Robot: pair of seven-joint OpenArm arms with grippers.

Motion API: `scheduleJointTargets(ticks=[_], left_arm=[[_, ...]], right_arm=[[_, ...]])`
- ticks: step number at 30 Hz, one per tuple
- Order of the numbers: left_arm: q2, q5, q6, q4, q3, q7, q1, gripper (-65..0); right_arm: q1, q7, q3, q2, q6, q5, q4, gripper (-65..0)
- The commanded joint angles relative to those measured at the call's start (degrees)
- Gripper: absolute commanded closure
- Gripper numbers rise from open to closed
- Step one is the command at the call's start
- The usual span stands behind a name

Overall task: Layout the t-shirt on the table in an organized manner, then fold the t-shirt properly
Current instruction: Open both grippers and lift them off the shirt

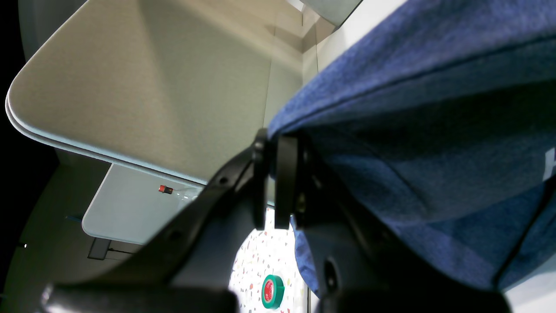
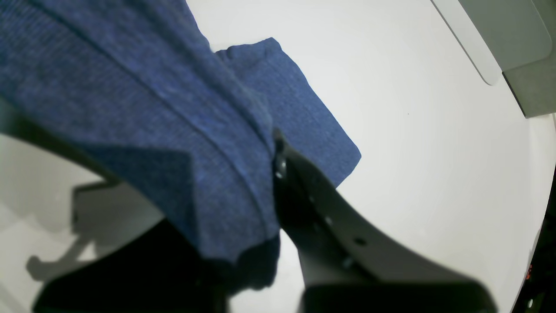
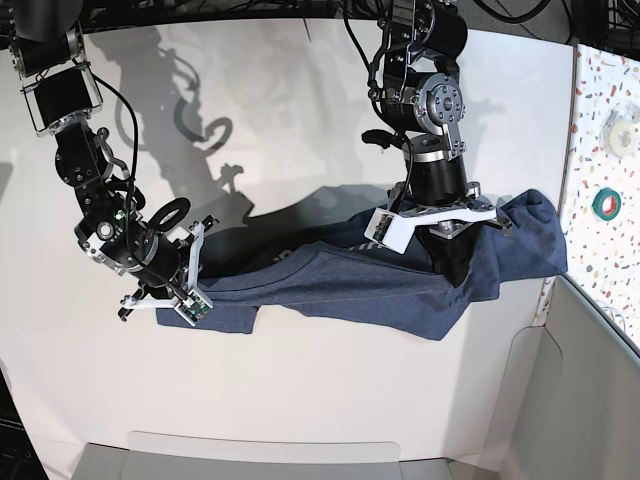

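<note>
Stretching the t-shirt (image 3: 340,285) flat was the step in hand, as I judged it, with the cloth slung between the two pincers just over the table (image 3: 300,400). The left pincer (image 1: 271,182) was clenched on a hemmed edge of the t-shirt, the fabric running up and away from its tips. The right pincer (image 2: 276,150) was likewise clamped on a hemmed edge, with one sleeve lying on the table just beyond its tips. Between the two, the cloth sagged and creased, and part of it hung bunched below the left pincer.

To do this well, both pincers should draw apart evenly until the sag goes, then lower together so the cloth settles without folding under itself. Uneven pulling would likely skew the t-shirt or slip an edge free.
</note>
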Motion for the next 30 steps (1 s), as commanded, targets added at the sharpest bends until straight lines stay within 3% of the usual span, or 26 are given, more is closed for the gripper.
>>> scheduleJointTargets(ticks=[1,12,17,21,30], left_arm=[[0.27,0.80,1.14,1.15,0.07,-0.72,-0.38,0.0],[0.27,0.80,1.14,1.15,0.07,-0.72,-0.11,0.0],[0.27,0.80,1.14,1.15,1.13,-0.72,0.85,0.0],[0.19,1.07,1.14,1.15,2.45,-0.72,3.49,0.0],[-0.08,1.15,1.05,1.15,7.46,-0.72,10.26,0.0]], right_arm=[[1.32,1.16,0.80,0.88,-0.49,-0.25,0.75,0.0],[1.32,1.16,0.45,0.88,-0.49,-0.43,0.75,0.0],[0.88,1.16,0.27,0.44,-0.49,-5.79,0.92,0.0],[0.00,1.25,0.27,0.35,-0.41,-8.60,1.19,0.0],[-2.82,0.90,0.27,2.02,-0.41,-8.69,1.80,0.0]])
